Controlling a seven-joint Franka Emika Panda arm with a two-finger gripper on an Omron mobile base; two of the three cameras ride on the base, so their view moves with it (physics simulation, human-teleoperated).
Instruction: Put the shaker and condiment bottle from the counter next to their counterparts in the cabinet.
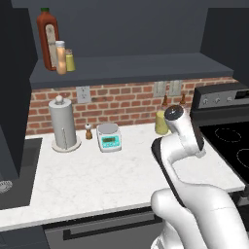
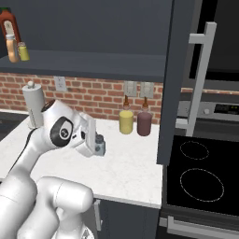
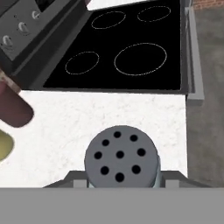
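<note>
Pincer point(image 2: 99, 145) clamped on shaker point(image 2: 100, 145), held above counter point(image 2: 126, 163) nr stove point(image 2: 200, 182); fingers mostly hidden behind cap. Shaker: round grey cap w/ nine holes, pale blue body barely visible. Cabinet point(image 1: 136, 65) shelf: peach bottle point(image 1: 61, 57) partly covers red bottle point(image 1: 47, 36); yellow shaker point(image 1: 70, 61) beside.

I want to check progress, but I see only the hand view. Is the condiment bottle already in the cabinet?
Observer: Yes. The condiment bottle stands on the cabinet shelf, between the red bottle and the yellow shaker.
Operator: What carries this grey cap with holes?
Observer: It is the shaker, held in the gripper.
Operator: Where on the shelf is that group?
Observer: At the left end, above the paper towel holder.
</note>
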